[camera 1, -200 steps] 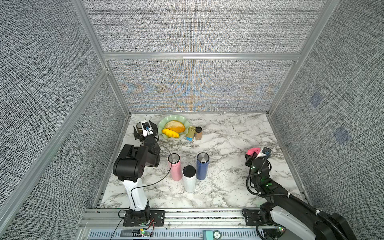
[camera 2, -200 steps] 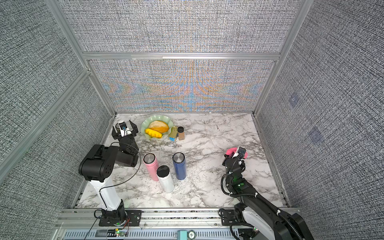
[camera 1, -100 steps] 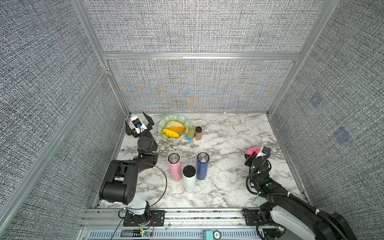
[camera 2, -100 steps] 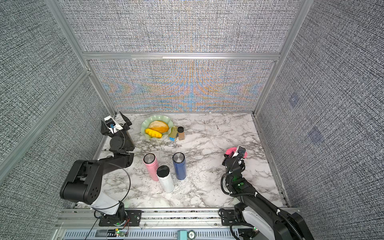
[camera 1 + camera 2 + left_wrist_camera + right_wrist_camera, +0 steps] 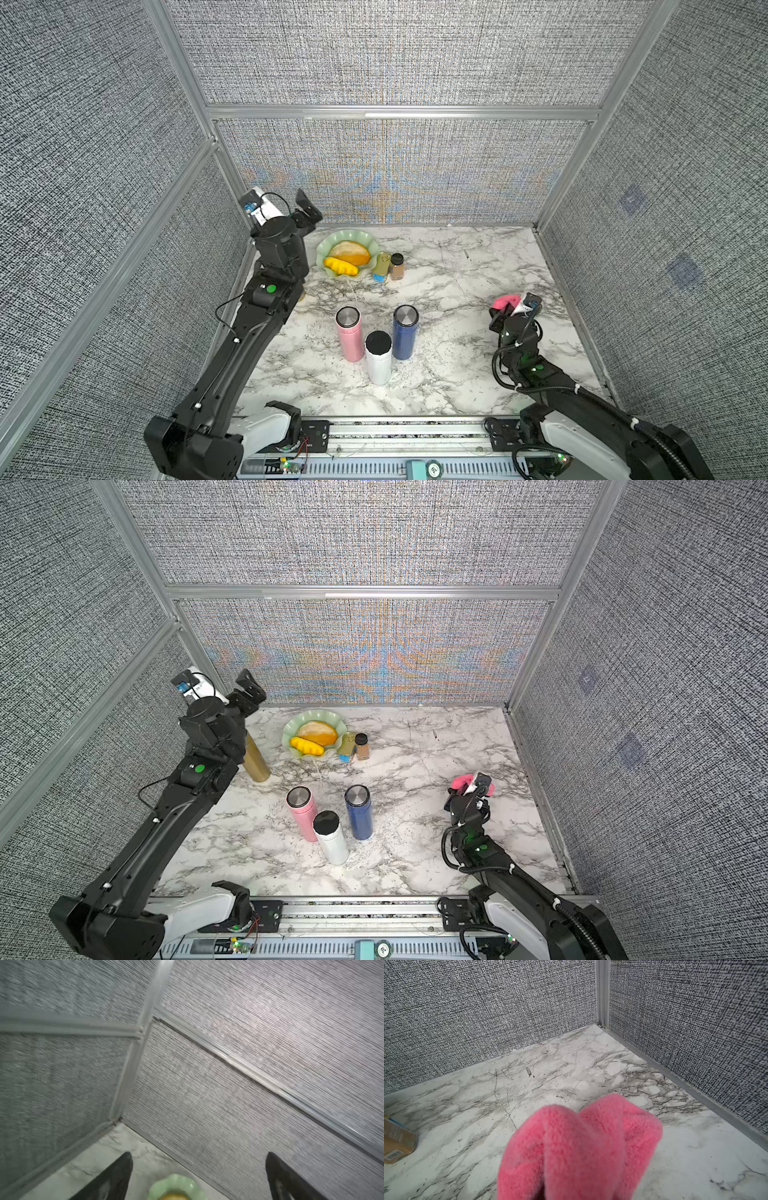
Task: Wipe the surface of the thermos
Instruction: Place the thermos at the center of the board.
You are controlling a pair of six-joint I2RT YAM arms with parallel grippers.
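Note:
Three thermoses stand together mid-table: pink [image 5: 350,338], white [image 5: 378,359] and blue [image 5: 404,334]. A gold thermos [image 5: 255,758] stands at the left beside my left arm, and in a top view the arm hides most of it. My left gripper [image 5: 279,204] hangs high near the back left corner, open and empty, clear of every thermos. Its dark fingertips [image 5: 124,1162] are spread wide. My right gripper [image 5: 510,305] rests low at the right, shut on a pink cloth [image 5: 581,1147] that hides its fingers. The pink cloth [image 5: 465,780] is far from the thermoses.
A green plate [image 5: 325,254] with bread and a yellow fruit sits at the back left. Its rim [image 5: 172,1185] shows under my left gripper. Beside the plate are a small box [image 5: 381,269] and a brown jar [image 5: 397,266]. Fabric walls close three sides.
My left arm has unfolded and stretched out, carrying its gripper up and toward the back left corner, with the jaws a little wider. The right arm and the cloth have not moved.

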